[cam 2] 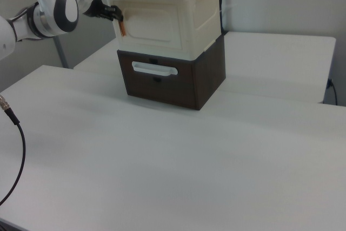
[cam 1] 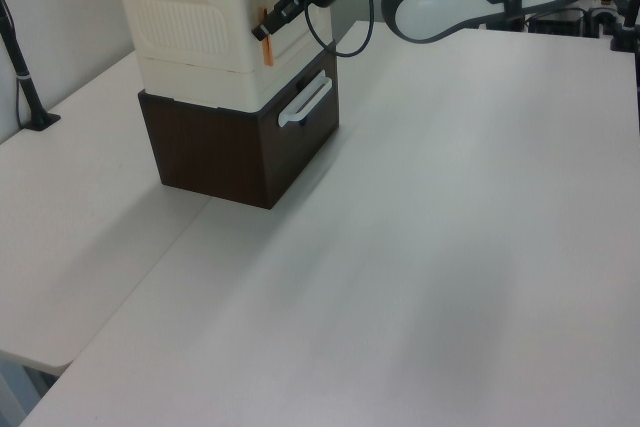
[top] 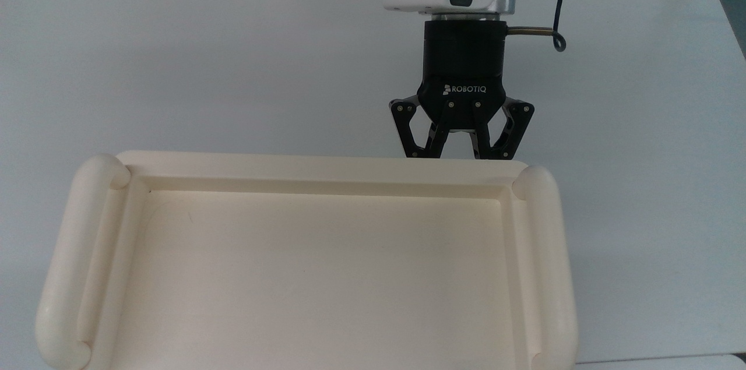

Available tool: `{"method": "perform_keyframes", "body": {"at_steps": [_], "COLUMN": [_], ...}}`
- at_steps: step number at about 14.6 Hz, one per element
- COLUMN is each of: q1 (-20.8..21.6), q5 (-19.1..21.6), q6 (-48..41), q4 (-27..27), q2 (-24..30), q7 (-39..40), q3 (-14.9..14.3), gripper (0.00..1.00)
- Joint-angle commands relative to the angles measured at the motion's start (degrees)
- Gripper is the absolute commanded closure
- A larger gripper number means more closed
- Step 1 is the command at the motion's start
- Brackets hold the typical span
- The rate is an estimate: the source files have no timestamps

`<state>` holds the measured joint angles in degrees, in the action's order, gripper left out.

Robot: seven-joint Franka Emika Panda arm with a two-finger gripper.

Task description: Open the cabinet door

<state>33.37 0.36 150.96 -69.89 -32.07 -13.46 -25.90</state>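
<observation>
the cream cabinet [cam 2: 162, 20] sits on a dark brown drawer box [cam 2: 173, 79] on the white counter [cam 2: 178, 166]. its door [cam 2: 154, 28] is flush in the front face. in the right view, the gripper [cam 2: 116, 13] meets the door's left edge at an orange tab [cam 2: 122, 27]. its fingers look drawn close together, though whether they are grasping the tab i cannot tell.

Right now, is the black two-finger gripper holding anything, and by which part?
It cannot be told: the black gripper sits at the small orange tab on the cream cabinet door's edge, but any grip is hidden.
</observation>
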Motion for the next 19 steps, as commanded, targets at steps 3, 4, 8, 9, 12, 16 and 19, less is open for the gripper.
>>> {"method": "perform_keyframes", "body": {"at_steps": [3, 4, 8, 9, 12, 16, 19], "q1": [0.03, -0.06, -0.32, -0.41, -0.41, -0.32, -0.23], "q5": [-3.51, -4.48, -5.02, -4.93, -4.93, -5.02, -4.93], "q6": [2.85, 2.85, 2.85, 2.77, 2.68, 1.80, -1.00], "q4": [-0.68, -1.29, -2.53, -2.53, -4.37, -6.56, -8.33], "q2": [-0.81, -0.72, -0.19, 0.07, 1.47, 3.67, 5.52], "q7": [-2.62, -2.62, -2.36, -2.36, -2.36, -1.66, -0.51], "q3": [-1.44, -1.44, -1.44, -1.44, -1.44, -1.35, -0.82], "gripper": [0.67, 0.68, 0.73, 0.74, 0.75, 0.78, 0.80]}}
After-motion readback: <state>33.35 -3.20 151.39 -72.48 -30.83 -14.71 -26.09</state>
